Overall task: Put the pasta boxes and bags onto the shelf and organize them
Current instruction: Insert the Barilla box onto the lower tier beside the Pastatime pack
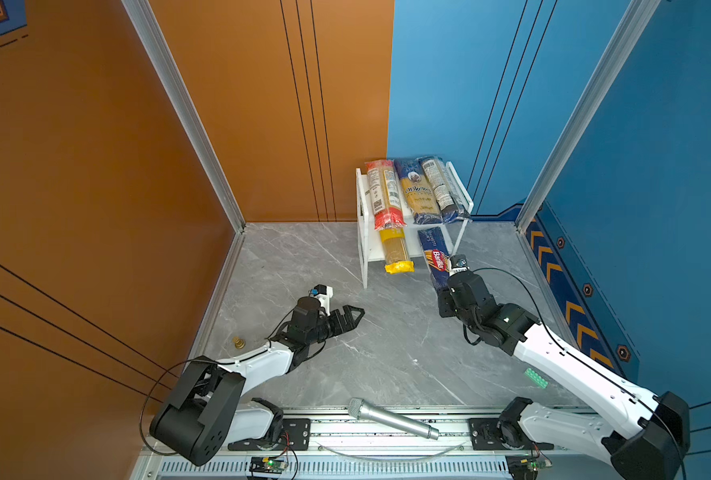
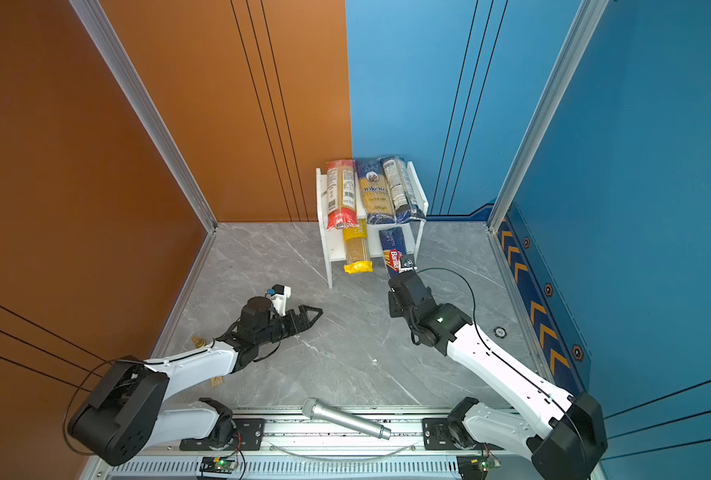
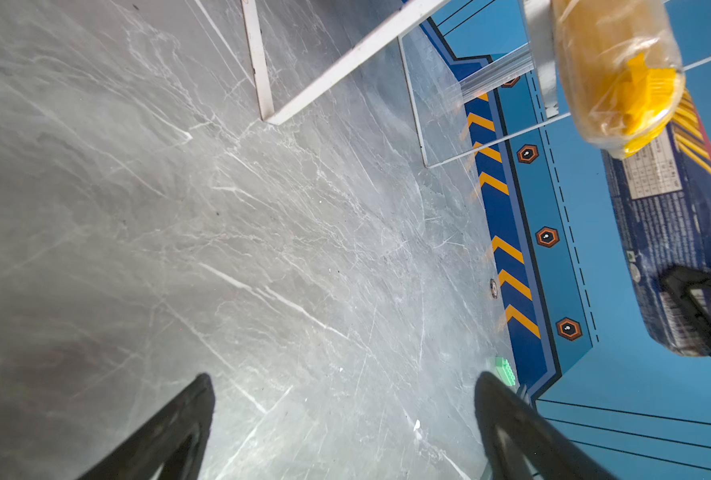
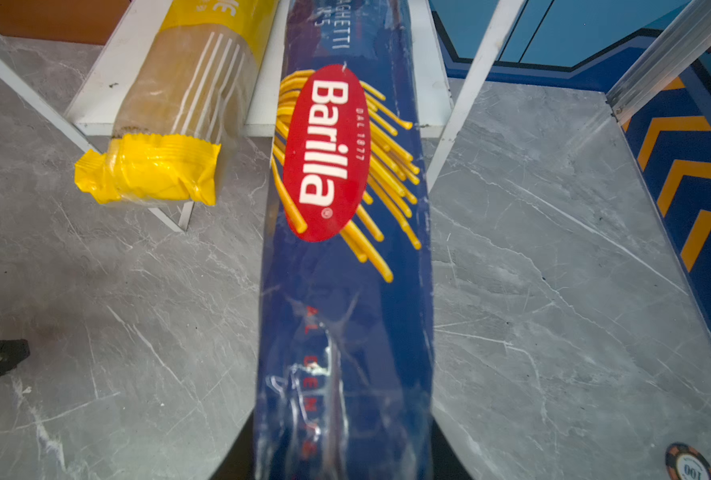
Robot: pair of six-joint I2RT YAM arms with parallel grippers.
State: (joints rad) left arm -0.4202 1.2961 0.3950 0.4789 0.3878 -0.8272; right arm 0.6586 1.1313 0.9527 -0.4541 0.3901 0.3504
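Where right gripper (image 4: 341,461) clamps: near end of Barilla spaghetti pack (image 4: 345,291).
Pack's far end: shelf (image 1: 364,249) lower board, yellow bag (image 4: 150,170) at 9 o'clock.
Left gripper (image 3: 345,399): wide apart, empty, shelf's 7 o'clock.

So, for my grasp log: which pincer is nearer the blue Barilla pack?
Right. The right pincer is shut on the Barilla pack; the left pincer stands open, apart, over the table.

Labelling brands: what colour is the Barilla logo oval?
Red, white lettering; Barilla pack shows best in right wrist view.
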